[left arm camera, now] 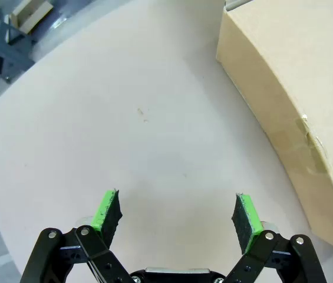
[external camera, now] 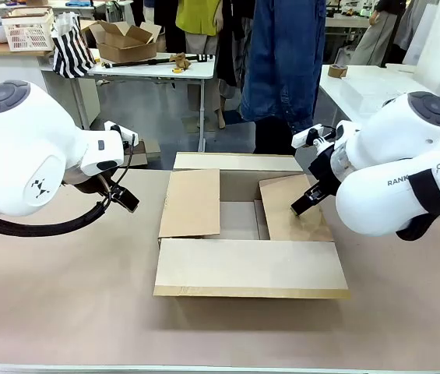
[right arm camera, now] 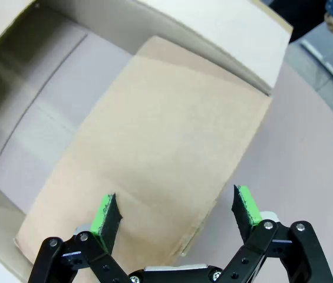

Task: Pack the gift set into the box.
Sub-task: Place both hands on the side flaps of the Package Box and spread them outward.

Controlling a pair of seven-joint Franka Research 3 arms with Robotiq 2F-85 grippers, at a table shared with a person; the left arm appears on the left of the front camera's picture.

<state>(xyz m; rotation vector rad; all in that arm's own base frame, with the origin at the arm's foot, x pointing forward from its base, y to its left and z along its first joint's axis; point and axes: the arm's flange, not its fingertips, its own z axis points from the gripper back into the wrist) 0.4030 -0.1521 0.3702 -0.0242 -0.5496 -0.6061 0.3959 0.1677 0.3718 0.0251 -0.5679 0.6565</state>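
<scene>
Two side flaps sag into the box [external camera: 249,234], so right fingers [right arm camera: 246,206], spread and empty, should fold theirs outward; left fingers [left arm camera: 110,209] spread over bare surface [left arm camera: 125,118].

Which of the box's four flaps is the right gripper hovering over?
The side flap on the robot's right, folded inward over the box opening. The right gripper hangs open directly above it; the other three flaps are farther away.

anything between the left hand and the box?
Nothing: in the left wrist view only bare table lies between the left hand and the box wall. The front view agrees.
</scene>
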